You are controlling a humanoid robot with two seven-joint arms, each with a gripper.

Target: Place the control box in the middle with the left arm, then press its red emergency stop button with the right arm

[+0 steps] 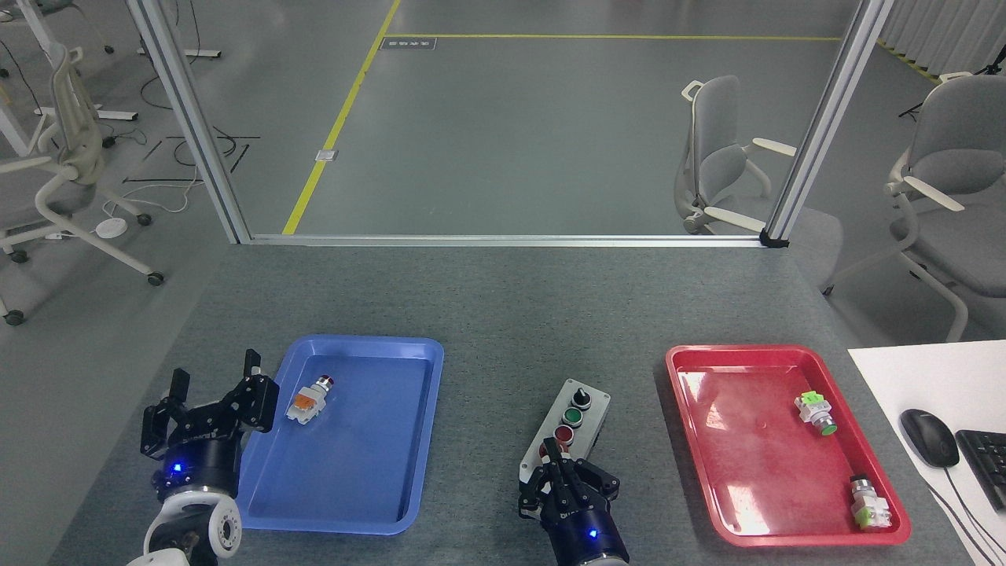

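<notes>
Control box (572,422) on grey tabletop, right gripper (555,458) over its near end

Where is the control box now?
In the head view, the control box lies on bare tabletop between the blue tray and red tray, right gripper over its near end.

**Materials and Surface Finish**

You will find the tabletop (503,306) covered in a matt, speckled grey felt-like cloth with a slightly rough nap. The blue tray (424,440) and red tray (684,440) look like moulded plastic; the red one is glossy and shows bright reflections, the blue one a softer sheen. The control box (597,409) has a smooth, light-grey casing that looks like plastic, on a black base. Both the left gripper (212,389) and the right gripper (554,464) appear matt black. The frame posts (189,126) look like brushed aluminium.
</notes>
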